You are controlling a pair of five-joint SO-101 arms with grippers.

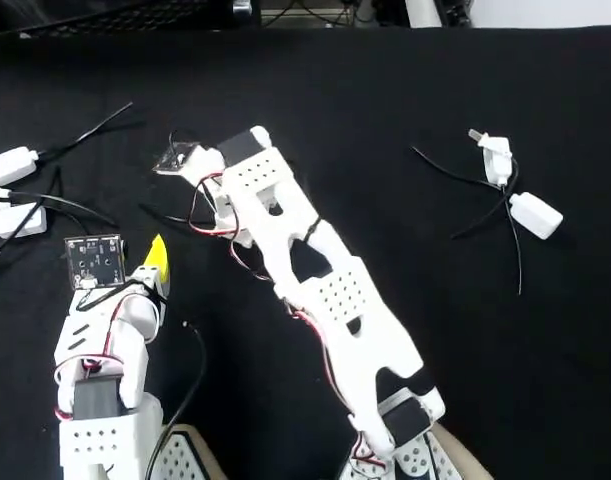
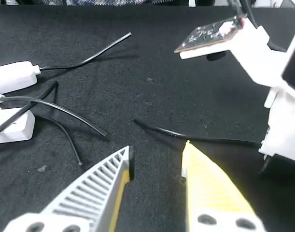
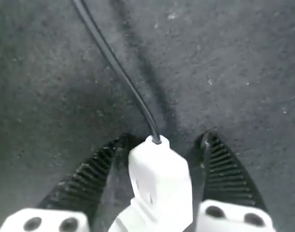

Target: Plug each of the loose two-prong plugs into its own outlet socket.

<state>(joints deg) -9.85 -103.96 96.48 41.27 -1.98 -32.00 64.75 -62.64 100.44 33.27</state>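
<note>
Straddling a white plug with the right gripper: jaws spread, one black finger on each flank, a dark gap showing on both sides, so not clamped. Plug sits centred between the fingers, far end about level with the tips, with its black cable leaving the far end and running out past the fingertips over the black cloth.

From the high view, right arm stretched diagonally from the near edge toward upper left of centre, gripper down at the cloth.

Left gripper also open: ribbed grey finger and yellow finger apart, only cloth between them. Loose cable end lying crosswise just ahead of the tips, not touching. Parked near the lower-left corner in the high view, yellow finger pointing up-table.

Left-edge plugs lying near the table's left edge, cables trailing, apart from the left gripper. Pronged plug and white block lying close together at far right, cables crossed, well apart from both grippers.
</note>
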